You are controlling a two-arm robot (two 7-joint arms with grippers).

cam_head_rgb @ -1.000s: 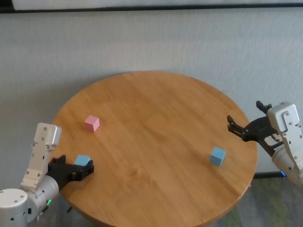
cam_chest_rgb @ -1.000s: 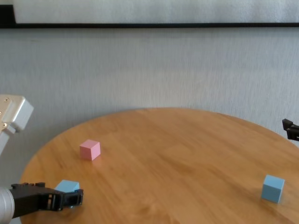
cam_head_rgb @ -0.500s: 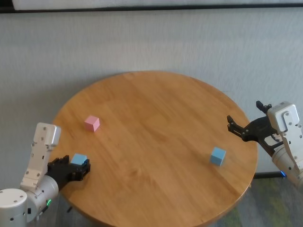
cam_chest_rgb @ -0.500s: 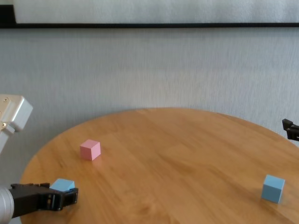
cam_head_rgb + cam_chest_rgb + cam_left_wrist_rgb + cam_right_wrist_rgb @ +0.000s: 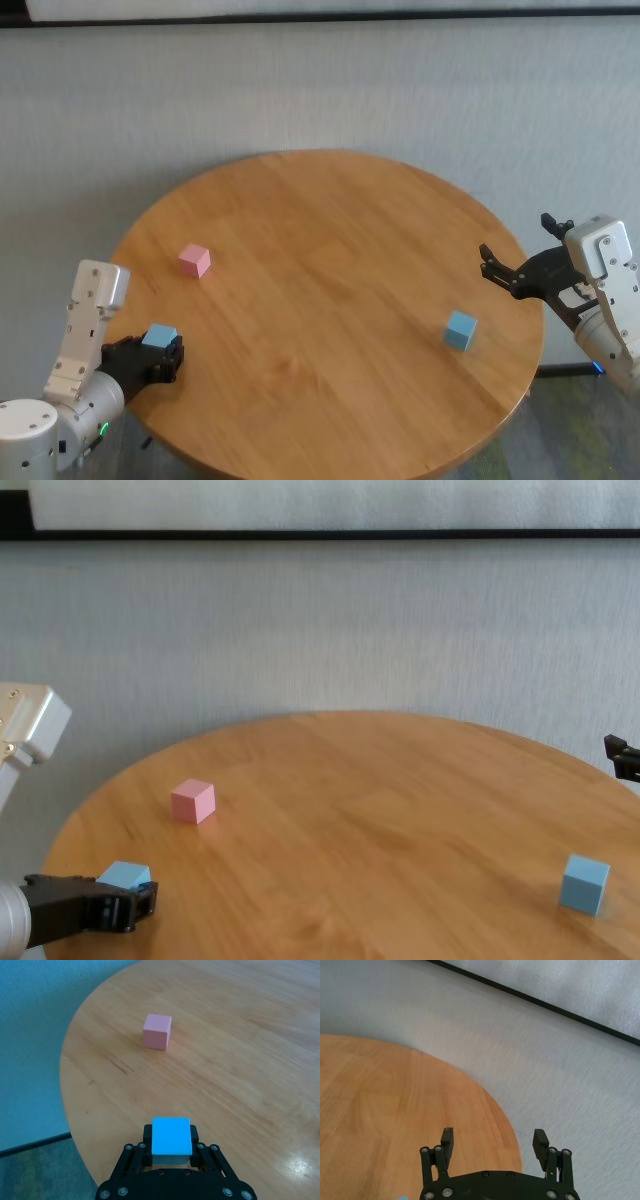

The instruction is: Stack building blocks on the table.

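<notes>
A: Head view first. What's on the tabletop [image 5: 330, 300]?

B: A pink block [image 5: 194, 260] sits on the left part, well in from the rim. One blue block [image 5: 460, 329] lies on the right side, near the edge. The other blue block [image 5: 159, 337] is at the near-left rim, inside the left gripper [image 5: 160, 352], whose jaws are clamped on its sides.

A: And the right gripper [image 5: 497, 265]?

B: It hovers at the tabletop's right edge, jaws spread wide, touching nothing. The right blue block lies just beside it, nearer the robot, clearly apart.

A: Left wrist view?

B: The held blue block [image 5: 171, 1136] fills the space between the black jaws of the left gripper [image 5: 171, 1146], its top face level. The pink block [image 5: 157, 1031] stands farther across the tabletop [image 5: 240, 1060], well apart. Whether the held block still touches the wood, I cannot tell.

A: Right wrist view?

B: The right gripper [image 5: 494, 1143] shows two fingers far apart with only the tabletop [image 5: 385, 1095] edge and grey wall between them.

A: Chest view?

B: The left gripper [image 5: 135, 900] is at the near-left rim of the tabletop [image 5: 380, 810], closed on the blue block [image 5: 125, 875], which looks slightly tilted. The pink block [image 5: 193, 800] is beyond it. The free blue block [image 5: 584, 883] sits far right.
</notes>
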